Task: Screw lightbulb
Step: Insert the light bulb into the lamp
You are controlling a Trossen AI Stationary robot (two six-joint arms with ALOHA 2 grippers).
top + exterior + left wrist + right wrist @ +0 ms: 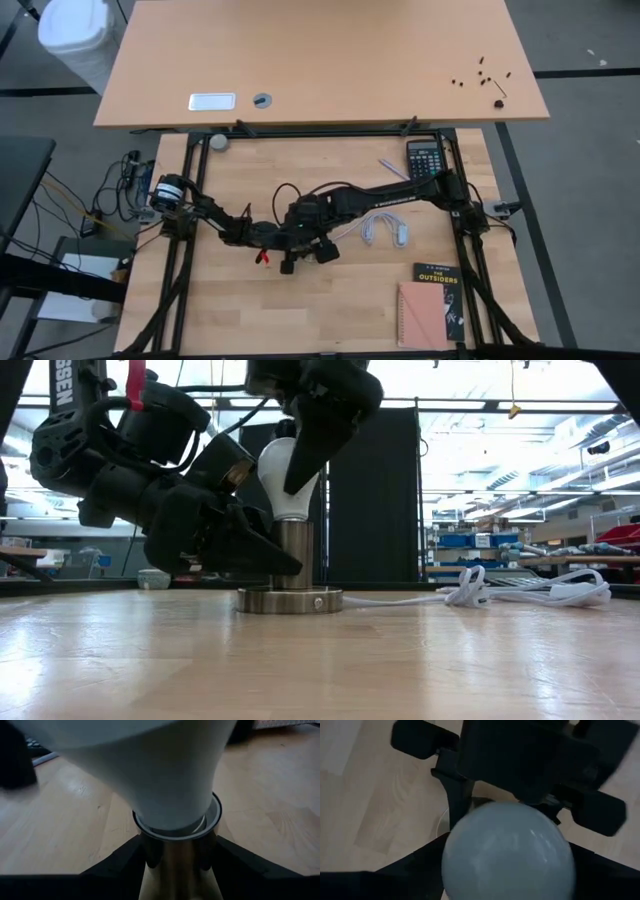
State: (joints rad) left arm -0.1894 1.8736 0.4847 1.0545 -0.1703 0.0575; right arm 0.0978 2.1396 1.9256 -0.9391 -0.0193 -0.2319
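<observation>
The white lightbulb (283, 472) stands upright with its base in the silvery socket's tube (293, 550). The socket's round foot (290, 600) rests flat on the wooden table. My left gripper (177, 870) reaches in low, nearly level, and is shut on the tube. My right gripper (507, 870) comes down steeply from above and is shut on the bulb's glass. In the high view both grippers meet at the table's middle (285, 235) and hide the bulb and socket. My left gripper pinches the socket's upright metal tube (175, 855) between its two fingers (125, 865), just under the bulb. The fingers come in almost level, across the tube. The socket stands upright with its foot on the table. My right gripper has the bulb's round glass (507, 850) between its two fingers (310, 455), one on each side. It comes from above, slanting down. The bulb stands upright in the socket, its base inside the tube.
The socket's white cord (385, 230) lies bundled to the right of the arms. A calculator (425, 158) sits at the far right, and a book (440, 290) with a pink notebook (422, 315) lies at the near right. A small grey round thing (218, 142) is at the far left.
</observation>
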